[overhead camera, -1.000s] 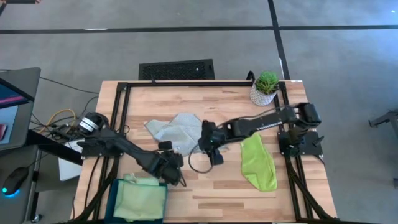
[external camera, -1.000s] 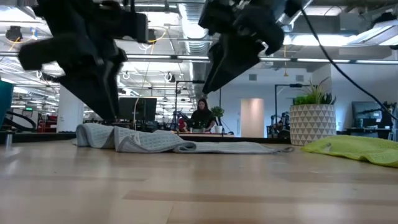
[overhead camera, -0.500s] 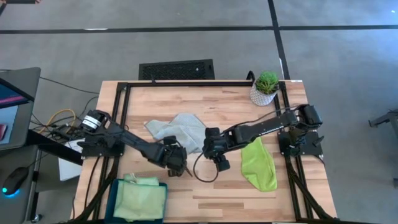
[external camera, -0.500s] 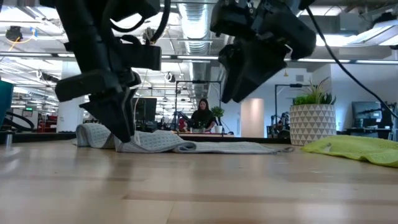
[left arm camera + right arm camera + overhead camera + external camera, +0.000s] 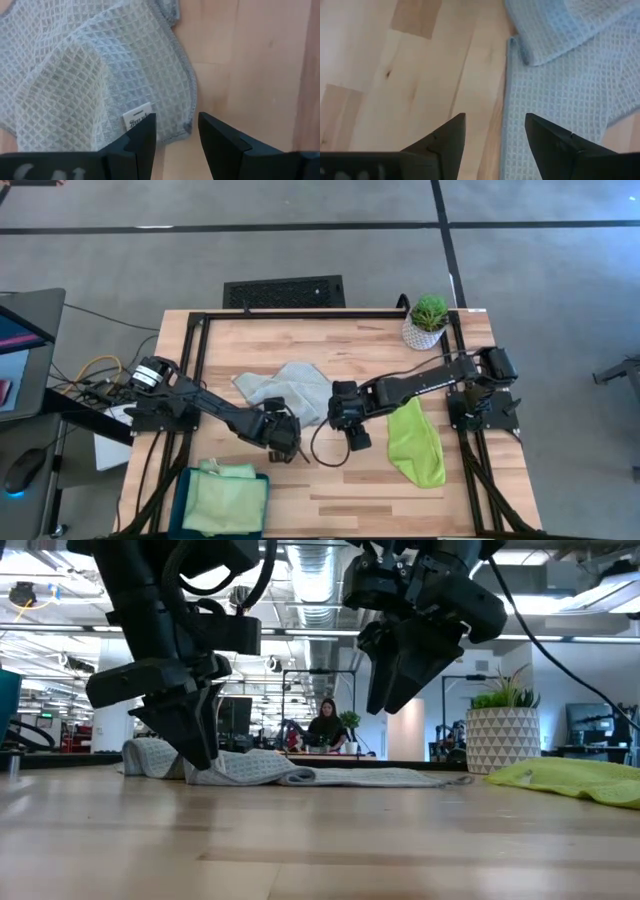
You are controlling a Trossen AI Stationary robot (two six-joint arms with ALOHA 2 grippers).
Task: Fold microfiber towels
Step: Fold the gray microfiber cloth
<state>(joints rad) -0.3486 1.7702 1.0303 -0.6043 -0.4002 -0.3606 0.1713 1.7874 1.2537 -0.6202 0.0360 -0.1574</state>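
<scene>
A pale grey-green waffle towel (image 5: 285,388) lies crumpled on the table's middle. My left gripper (image 5: 284,436) is open and low at the towel's near corner. In the left wrist view its fingers (image 5: 177,132) stand on either side of the hemmed corner (image 5: 187,117), beside a white label (image 5: 137,119). My right gripper (image 5: 347,420) is open and hangs above the table (image 5: 385,705), over the towel's right edge (image 5: 509,95). A lime green towel (image 5: 415,442) lies in a long heap at the right. My left gripper's open fingers (image 5: 203,755) point down at the grey-green towel's near corner. I cannot tell whether they touch the cloth.
A teal bin (image 5: 185,505) at the near left edge holds folded yellow-green cloth (image 5: 225,500). A potted plant (image 5: 428,320) stands at the far right corner. A black cable loops above the table (image 5: 325,455) between the grippers. Bare wood lies near the front edge.
My left gripper has gone from beside the bin toward the far edge and down, onto the grey-green towel's near corner. My right gripper has shifted a little toward the right edge and tipped more steeply downward. The towels have not moved.
</scene>
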